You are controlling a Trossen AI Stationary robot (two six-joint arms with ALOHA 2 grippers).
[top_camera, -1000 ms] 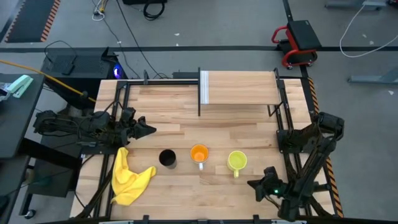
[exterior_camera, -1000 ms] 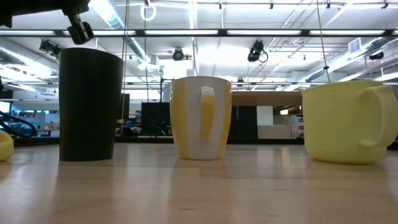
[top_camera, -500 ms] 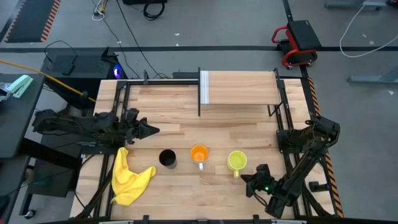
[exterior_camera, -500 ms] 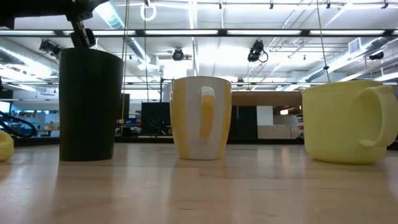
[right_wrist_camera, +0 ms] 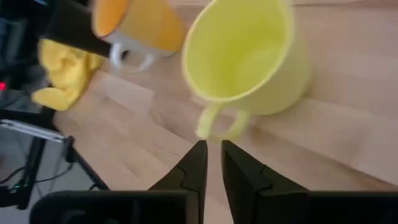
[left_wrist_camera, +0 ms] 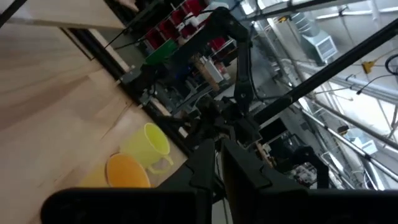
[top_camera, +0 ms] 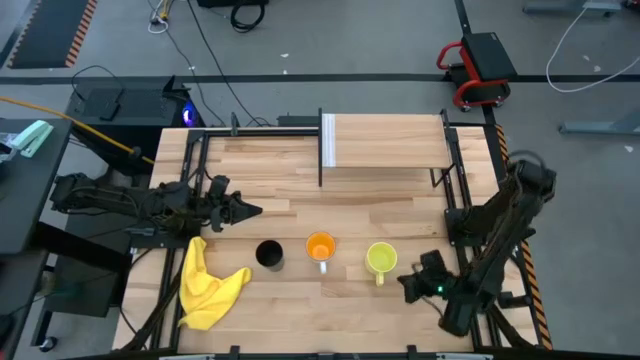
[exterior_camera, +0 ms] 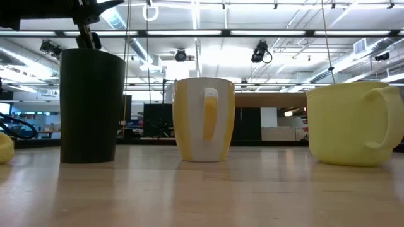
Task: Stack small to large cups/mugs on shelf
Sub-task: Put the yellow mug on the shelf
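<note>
About midway front to back: my three cups stand in a row on the table (top_camera: 300,190), apart from each other.
Black cup (top_camera: 268,254): upright, nearest the left edge, just beside the yellow cloth (top_camera: 205,285).
Orange mug (top_camera: 320,247): middle of the row, white handle toward the front edge.
Yellow-green mug (top_camera: 381,259): nearest the right edge, handle toward the front edge.
Shelf (top_camera: 385,140): at the back edge, bare, well apart from the cups.
Right gripper (top_camera: 407,289): near the front right corner, just beside the yellow-green mug's handle, fingers a narrow slit apart, grasping nothing.
Left gripper (top_camera: 255,211): over the table behind the black cup, fingers nearly together, nothing between them.
</note>
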